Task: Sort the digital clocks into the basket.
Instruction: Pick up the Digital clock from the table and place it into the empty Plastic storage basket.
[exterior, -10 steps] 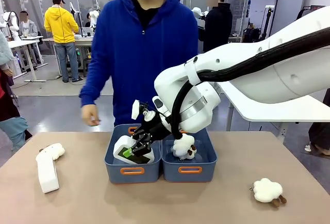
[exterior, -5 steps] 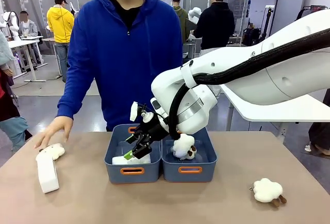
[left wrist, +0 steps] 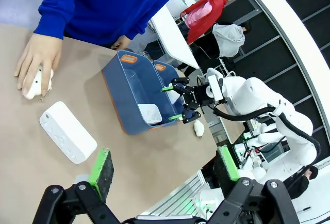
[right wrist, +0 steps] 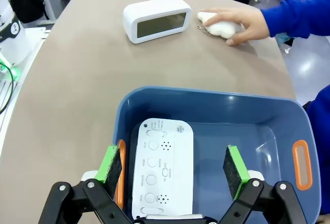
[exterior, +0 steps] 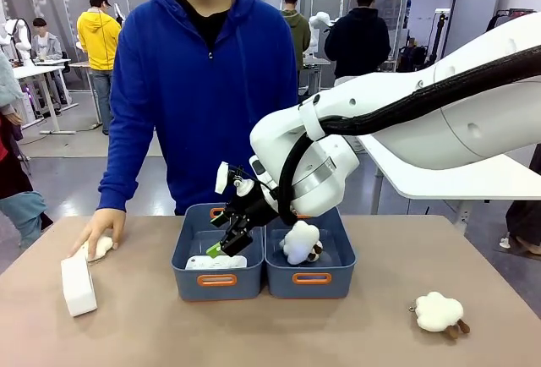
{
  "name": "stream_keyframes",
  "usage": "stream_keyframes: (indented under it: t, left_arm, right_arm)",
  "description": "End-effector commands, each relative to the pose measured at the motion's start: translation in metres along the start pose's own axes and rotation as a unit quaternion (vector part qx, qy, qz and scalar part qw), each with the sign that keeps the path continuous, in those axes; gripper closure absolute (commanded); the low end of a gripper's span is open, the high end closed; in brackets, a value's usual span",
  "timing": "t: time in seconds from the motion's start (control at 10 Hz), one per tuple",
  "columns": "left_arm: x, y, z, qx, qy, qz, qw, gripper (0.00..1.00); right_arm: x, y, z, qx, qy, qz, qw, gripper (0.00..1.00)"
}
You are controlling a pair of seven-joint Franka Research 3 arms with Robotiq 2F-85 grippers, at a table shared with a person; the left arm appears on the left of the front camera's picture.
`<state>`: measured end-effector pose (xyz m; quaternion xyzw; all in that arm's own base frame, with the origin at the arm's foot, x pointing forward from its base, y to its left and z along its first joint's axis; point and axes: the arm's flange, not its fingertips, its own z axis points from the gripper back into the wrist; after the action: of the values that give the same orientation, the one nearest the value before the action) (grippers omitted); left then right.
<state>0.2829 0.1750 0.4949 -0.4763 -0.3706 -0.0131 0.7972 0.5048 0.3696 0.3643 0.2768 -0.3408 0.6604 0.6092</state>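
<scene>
Right end effector [right wrist: 174, 164] agape over basket [right wrist: 206, 101]

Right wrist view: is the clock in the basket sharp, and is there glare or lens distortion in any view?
Right wrist view: the clock in the basket is sharp, buttons distinct, their print too small to read; the rim bows with the wide lens; a pale sheen on the floor, no hard glare. Front view: even light, soft shadows. Left wrist view: tilted but sharp.
</scene>
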Motion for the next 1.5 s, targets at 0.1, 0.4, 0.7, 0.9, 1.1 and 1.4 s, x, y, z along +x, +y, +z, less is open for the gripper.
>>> stream_keyframes:
  t: [0.1,0.4,0.7,0.9,1.1,1.4]
  left_arm:
    - [0.002,-0.002,0.000,-0.010,-0.007,0.001,1.000,0.00]
    - [0.002,-0.002,0.000,-0.010,-0.007,0.001,1.000,0.00]
    - [0.002,-0.002,0.000,-0.010,-0.007,0.001,1.000,0.00]
    - [0.002,-0.002,0.000,-0.010,-0.007,0.001,1.000,0.00]
    - [0.002,-0.002,0.000,-0.010,-0.007,0.001,1.000,0.00]
    - [0.002,-0.002,0.000,-0.010,-0.007,0.001,1.000,0.00]
  right_arm:
    - [-0.002,0.001,-0.004,0.003,0.000,0.001,1.000,0.00]
    - [-0.002,0.001,-0.004,0.003,0.000,0.001,1.000,0.00]
    - [-0.002,0.001,-0.004,0.003,0.000,0.001,1.000,0.00]
    - [-0.001,0.001,-0.002,0.002,0.000,-0.001,1.000,0.00]
    - [0.028,0.019,0.046,0.004,-0.006,-0.036,0.999,0.00]
    - [0.001,0.059,0.177,-0.075,-0.045,-0.150,0.985,0.00]
